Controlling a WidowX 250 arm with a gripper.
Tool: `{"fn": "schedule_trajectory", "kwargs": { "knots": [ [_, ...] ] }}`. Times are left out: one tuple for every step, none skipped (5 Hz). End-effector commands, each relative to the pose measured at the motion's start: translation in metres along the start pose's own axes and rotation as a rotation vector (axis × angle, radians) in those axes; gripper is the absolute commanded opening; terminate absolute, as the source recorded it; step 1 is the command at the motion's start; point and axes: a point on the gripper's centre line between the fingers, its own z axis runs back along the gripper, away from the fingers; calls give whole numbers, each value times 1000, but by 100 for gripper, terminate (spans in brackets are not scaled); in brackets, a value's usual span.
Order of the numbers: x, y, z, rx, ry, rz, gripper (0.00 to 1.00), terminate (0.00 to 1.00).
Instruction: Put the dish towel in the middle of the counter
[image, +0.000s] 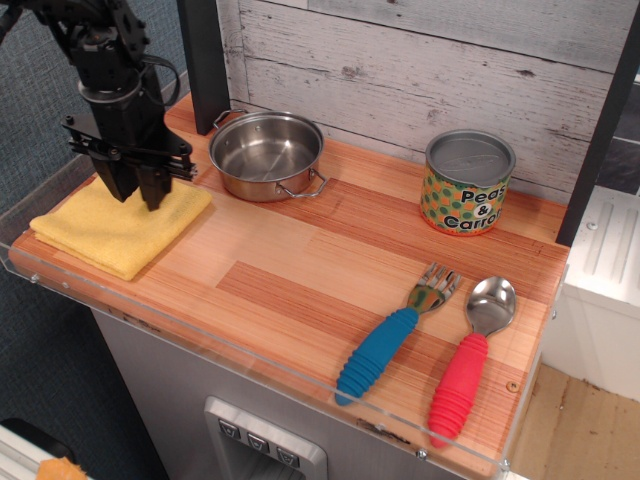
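The yellow dish towel (110, 238) lies folded and flat at the left end of the wood-plank counter (300, 265), close to the front-left acrylic rim. My black gripper (137, 198) points straight down onto the towel's far middle part. Its fingers are drawn close together, with the tips just above the cloth. The towel's far edge is hidden behind the gripper.
A steel pot (266, 153) stands just right of the gripper near the plank wall. A peas-and-carrots can (468, 182) is at the back right. A blue-handled fork (395, 335) and a red-handled spoon (468, 365) lie at the front right.
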Motion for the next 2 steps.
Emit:
{"fn": "schedule_trajectory", "kwargs": {
  "knots": [
    [5, 13, -6, 33, -17, -2, 0, 0],
    [-3, 11, -11, -20, 17, 31, 0, 0]
  ]
}}
